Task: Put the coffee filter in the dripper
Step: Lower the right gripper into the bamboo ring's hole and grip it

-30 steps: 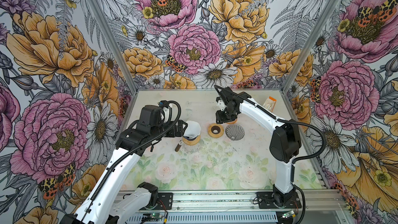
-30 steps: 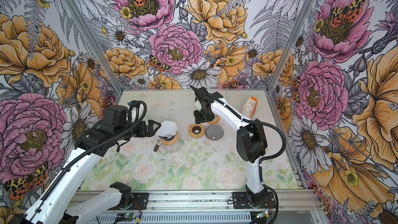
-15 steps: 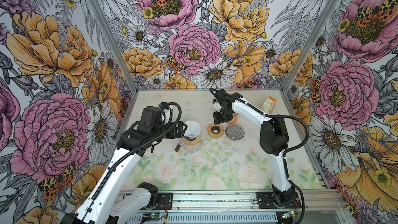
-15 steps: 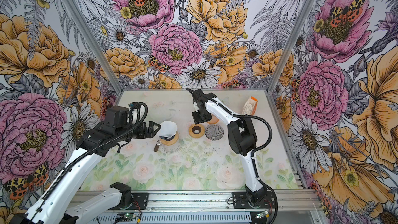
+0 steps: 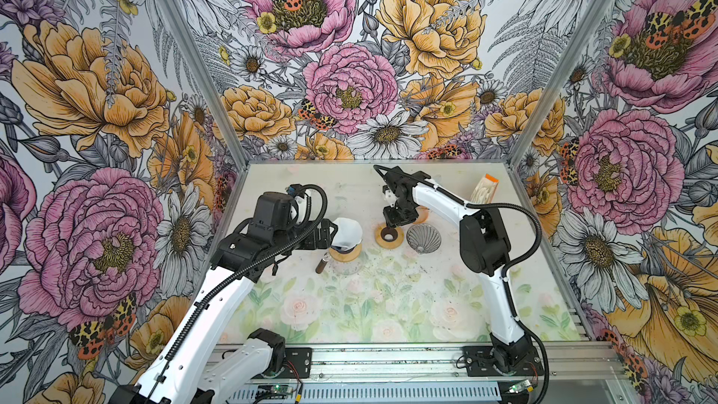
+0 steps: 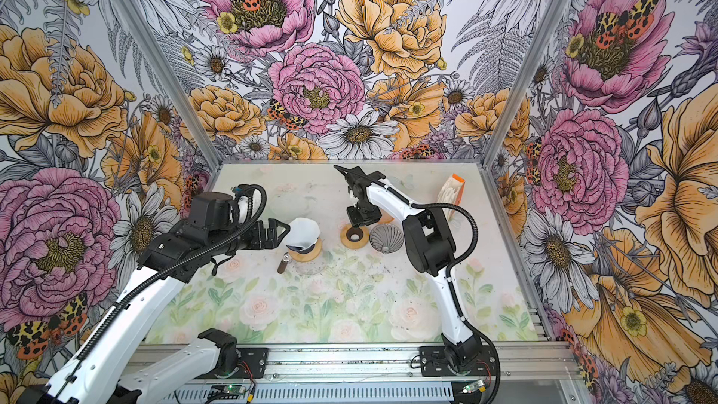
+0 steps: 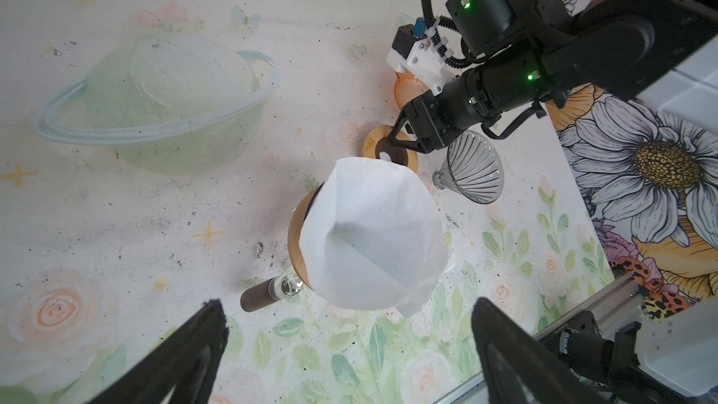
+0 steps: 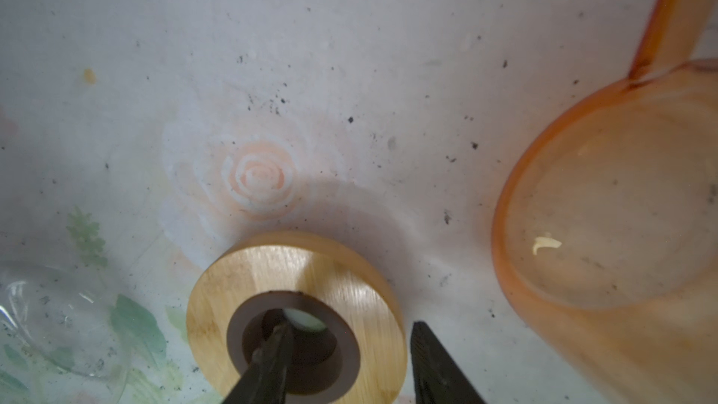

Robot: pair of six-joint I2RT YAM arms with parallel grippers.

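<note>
Top views both show the floral-printed table [image 5: 349, 324], flecked with dark grounds. Left gripper [image 7: 349, 307] hangs tilted, jaws spread to their widest and empty, just short of the filter. Right gripper [image 8: 349, 326] stands half open over the loose round wooden ring [image 8: 295, 266], one finger inside its dark hole and one outside its rim; no pinch is evident. Clear glass carafe [image 5: 345, 268] stands near the table's middle and carries a wood-collared dripper [image 7: 297, 242]. White paper cone filter [image 7: 373, 242] sits point-down in that collar, mouth open and somewhat tilted; how deep it seats is hidden. Ribbed clear glass cone [image 5: 423, 237] stands mouth up just beside the ring. Judgement: the filter is featherlight, limp, and easily creased or torn. Hold it lightly at the upper rim along the doubled seam, never mid-wall, and avoid nudging the fragile glass beneath.
</note>
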